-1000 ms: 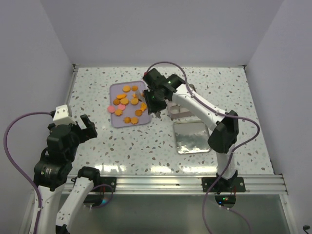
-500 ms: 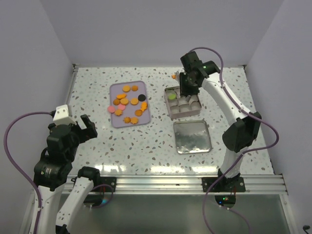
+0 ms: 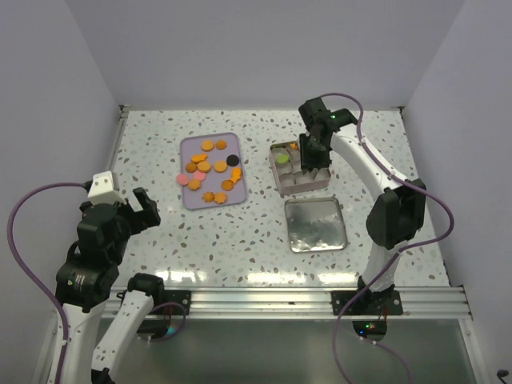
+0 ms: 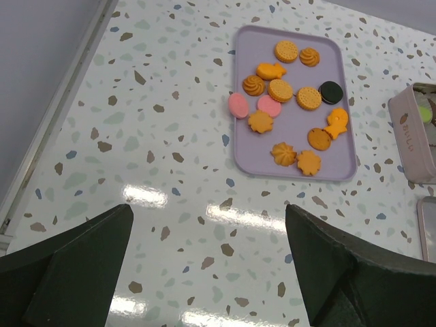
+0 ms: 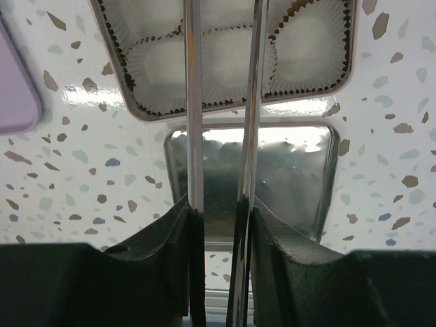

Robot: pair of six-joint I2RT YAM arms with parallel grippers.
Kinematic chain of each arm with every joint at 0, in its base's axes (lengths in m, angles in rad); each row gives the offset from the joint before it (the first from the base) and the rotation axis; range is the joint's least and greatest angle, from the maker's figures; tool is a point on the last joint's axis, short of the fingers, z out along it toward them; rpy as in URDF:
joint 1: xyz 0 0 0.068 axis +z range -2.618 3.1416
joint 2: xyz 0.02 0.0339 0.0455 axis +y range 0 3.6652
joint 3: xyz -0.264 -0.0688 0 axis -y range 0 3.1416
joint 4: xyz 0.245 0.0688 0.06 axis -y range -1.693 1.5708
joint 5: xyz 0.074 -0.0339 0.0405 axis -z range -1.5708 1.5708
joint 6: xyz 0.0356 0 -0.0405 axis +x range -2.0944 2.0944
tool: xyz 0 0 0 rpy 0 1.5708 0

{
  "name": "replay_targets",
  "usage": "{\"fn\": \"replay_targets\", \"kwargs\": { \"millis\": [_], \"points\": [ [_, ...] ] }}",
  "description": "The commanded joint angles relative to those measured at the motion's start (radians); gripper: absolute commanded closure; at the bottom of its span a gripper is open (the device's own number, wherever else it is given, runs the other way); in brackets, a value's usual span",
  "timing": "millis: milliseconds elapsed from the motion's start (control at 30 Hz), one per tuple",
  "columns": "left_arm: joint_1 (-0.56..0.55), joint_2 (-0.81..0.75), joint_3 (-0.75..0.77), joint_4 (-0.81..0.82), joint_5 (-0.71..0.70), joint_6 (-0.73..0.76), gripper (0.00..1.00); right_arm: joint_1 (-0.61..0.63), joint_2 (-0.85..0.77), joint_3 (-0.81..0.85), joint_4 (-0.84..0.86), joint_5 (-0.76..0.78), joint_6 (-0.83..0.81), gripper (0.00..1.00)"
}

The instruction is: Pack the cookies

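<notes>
Right gripper [image 3: 308, 160]: hangs over the tin [image 3: 304, 190] toward the bench's far right. Its long thin metal fingers [image 5: 194, 102] stand parallel with a narrow gap. Their tips run out of the wrist view, so I can't tell whether a cookie is pinched there.
Left gripper [image 4: 208, 272]: spread wide and holding nothing, at the near-left of the bench.
Cookies [image 4: 280, 90]: nearly all lie flat on the lilac tray [image 4: 248, 153], left of centre toward the far edge. A green one [image 3: 282, 158] sits in the tin's left column, second cup from the far edge.
Tin: lined with white paper cups [image 5: 163, 61], most looking unfilled. Its lid [image 3: 314, 224] lies just on the near side.
Key relation: the tray is just beside the tin, on its left, with its long axis running near-to-far. From the right gripper the cookies lie straight leftward.
Nearer arm: roughly even, I'd judge. The left sits off the tray's near-left corner.
</notes>
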Motion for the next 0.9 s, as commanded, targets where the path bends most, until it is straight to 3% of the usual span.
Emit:
{"fn": "replay_targets", "kwargs": {
  "millis": [0, 300, 867],
  "points": [
    [-0.006, 0.011, -0.006, 0.049, 0.005, 0.027, 0.00, 0.000, -0.029, -0.011, 0.037, -0.001, -0.005, 0.89],
    [-0.006, 0.008, -0.006, 0.047, 0.004, 0.024, 0.00, -0.001, 0.028, 0.018, 0.053, 0.013, -0.008, 0.88],
    [-0.006, 0.002, -0.005, 0.045, 0.001, 0.025, 0.00, -0.008, 0.051, 0.034, 0.051, 0.022, -0.010, 0.74]
  ]
}}
